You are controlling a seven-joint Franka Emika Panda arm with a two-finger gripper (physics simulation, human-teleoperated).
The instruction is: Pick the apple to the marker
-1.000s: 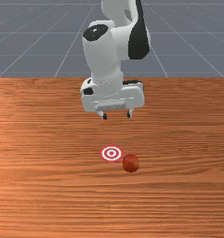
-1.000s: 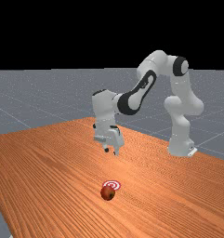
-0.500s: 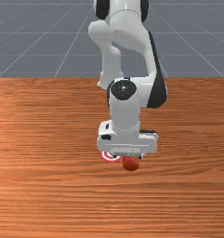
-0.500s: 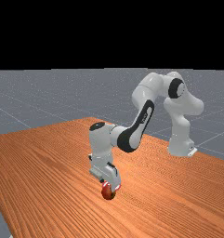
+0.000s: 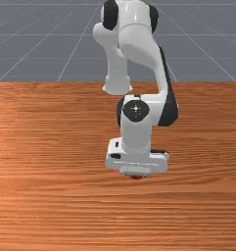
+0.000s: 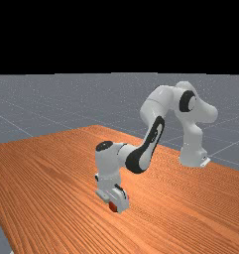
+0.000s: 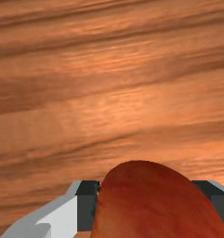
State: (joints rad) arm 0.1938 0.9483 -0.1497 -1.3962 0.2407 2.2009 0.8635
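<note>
In the front view my gripper (image 5: 136, 163) is low over the apple (image 5: 135, 177), whose lower edge peeks out beneath the hand. A thin pink sliver of the marker (image 5: 115, 170) shows beside it, toward the front view's left; the hand hides the rest. The far view has the gripper (image 6: 120, 202) down around the apple (image 6: 113, 206), which is partly covered. In the wrist view the red apple (image 7: 153, 204) lies within the gripper (image 7: 150, 207), overlapping both of its sides. Whether it is held cannot be told.
The wooden table (image 5: 51, 147) extends around the hand on all sides. My arm's base stands at the table's back in the front view.
Over the last second my hand has come down and away from the base to the apple, with a small further drop in the last half second. It now covers most of apple and marker.
</note>
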